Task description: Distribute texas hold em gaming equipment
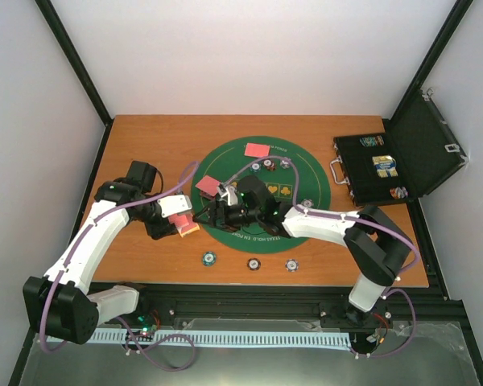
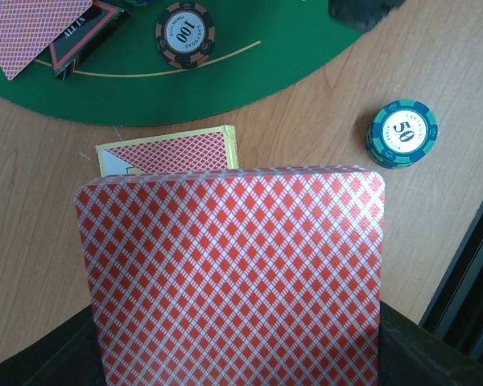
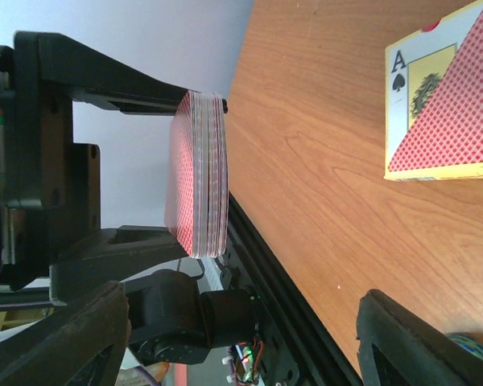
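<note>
My left gripper is shut on a deck of pink-red-backed playing cards, held on edge just off the mat's left side. The right wrist view shows this deck side-on between the left gripper's black fingers. My right gripper faces the deck, open and empty, its fingertips short of it. A yellow card box lies on the wood below the deck. Single cards lie on the green mat with several chips. A black "ALL IN" triangle lies half under a card.
Three chips sit in a row on the wood near the front edge. The black case stands open at the right with more pieces inside. A "100" chip and a "50" chip lie close to the deck.
</note>
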